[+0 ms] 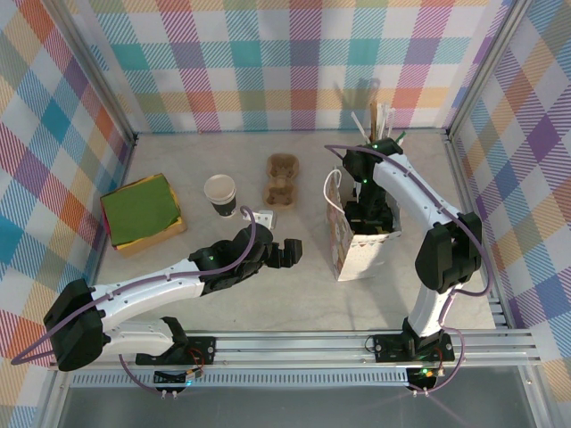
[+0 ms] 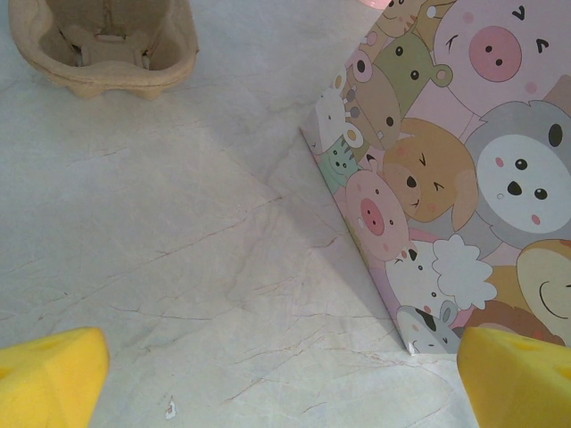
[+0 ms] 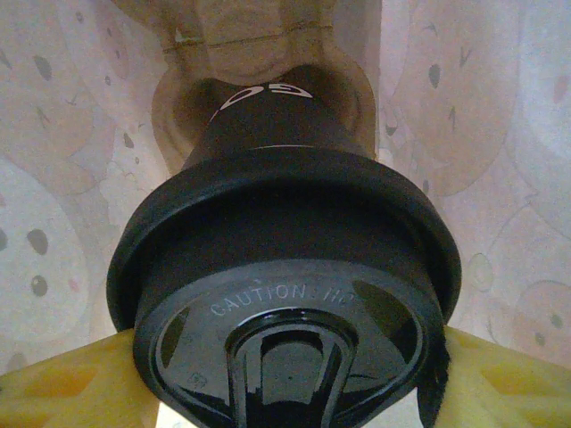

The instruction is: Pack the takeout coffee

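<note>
The takeout coffee (image 3: 285,294), a dark cup with a round black lid, is inside the white cartoon-animal paper bag (image 1: 357,254). Its base points down at a brown cardboard cup holder (image 3: 259,62) at the bag's bottom. My right gripper (image 3: 290,383) reaches down into the bag (image 3: 53,178) and is shut on the cup, with yellow fingers (image 3: 62,388) pressed against both sides of the lid. In the top view the right gripper (image 1: 368,214) sits in the bag's mouth. My left gripper (image 1: 290,252) hovers low over the table just left of the bag (image 2: 464,178), its yellow fingertips (image 2: 49,379) wide apart and holding nothing.
A lidless cup (image 1: 220,193) stands left of centre, with a small pale item (image 1: 262,217) beside it. A brown cardboard carrier (image 1: 282,178) lies behind the left gripper, also in the left wrist view (image 2: 107,45). A green-topped box (image 1: 141,212) sits at far left. Sticks and straws (image 1: 375,120) stand at the back.
</note>
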`<action>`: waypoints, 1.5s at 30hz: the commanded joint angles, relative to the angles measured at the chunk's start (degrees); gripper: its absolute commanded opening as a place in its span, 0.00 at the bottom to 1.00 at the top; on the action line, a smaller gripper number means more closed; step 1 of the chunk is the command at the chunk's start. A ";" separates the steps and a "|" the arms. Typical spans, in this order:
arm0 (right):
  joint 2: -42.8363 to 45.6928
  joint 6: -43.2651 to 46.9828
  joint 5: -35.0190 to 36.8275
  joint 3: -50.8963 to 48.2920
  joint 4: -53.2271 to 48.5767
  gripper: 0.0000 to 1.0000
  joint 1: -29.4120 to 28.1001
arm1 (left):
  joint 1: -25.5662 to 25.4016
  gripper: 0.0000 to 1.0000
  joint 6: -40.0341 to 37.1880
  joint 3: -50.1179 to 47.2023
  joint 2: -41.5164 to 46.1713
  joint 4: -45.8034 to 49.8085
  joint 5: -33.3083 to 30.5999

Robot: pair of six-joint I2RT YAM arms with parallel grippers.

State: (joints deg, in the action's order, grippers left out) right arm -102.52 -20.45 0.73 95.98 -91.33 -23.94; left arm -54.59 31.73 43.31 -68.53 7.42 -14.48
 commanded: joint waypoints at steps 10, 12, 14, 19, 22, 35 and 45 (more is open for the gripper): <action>-0.66 0.49 -1.08 -0.71 -0.34 0.67 0.48 | 0.58 1.00 0.12 1.12 -0.10 0.49 -0.12; -0.75 0.43 -1.08 -0.76 -0.24 0.67 0.48 | 0.61 1.00 0.18 1.14 0.02 0.56 -0.27; -0.75 0.45 -1.17 -0.88 -0.03 0.67 0.47 | 0.55 1.00 0.13 1.06 0.15 0.58 -0.24; -0.84 0.41 -1.26 -1.28 0.42 0.67 0.57 | 0.56 1.00 0.14 1.02 0.15 0.67 -0.25; -0.84 0.49 -1.35 -1.65 0.80 0.67 0.57 | 0.54 1.00 0.17 0.96 0.24 0.67 -0.35; -1.08 0.43 -1.61 -2.20 1.50 0.67 0.65 | 0.61 1.00 0.35 0.88 0.24 0.67 -0.41; -1.02 0.45 -1.79 -2.69 1.94 0.67 0.74 | 0.56 1.00 0.35 0.98 0.24 0.75 -0.33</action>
State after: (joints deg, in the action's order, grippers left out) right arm -103.22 -20.45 -0.12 94.06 -89.14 -23.57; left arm -54.59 31.90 43.31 -68.53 7.44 -14.48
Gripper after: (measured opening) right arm 0.672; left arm 0.996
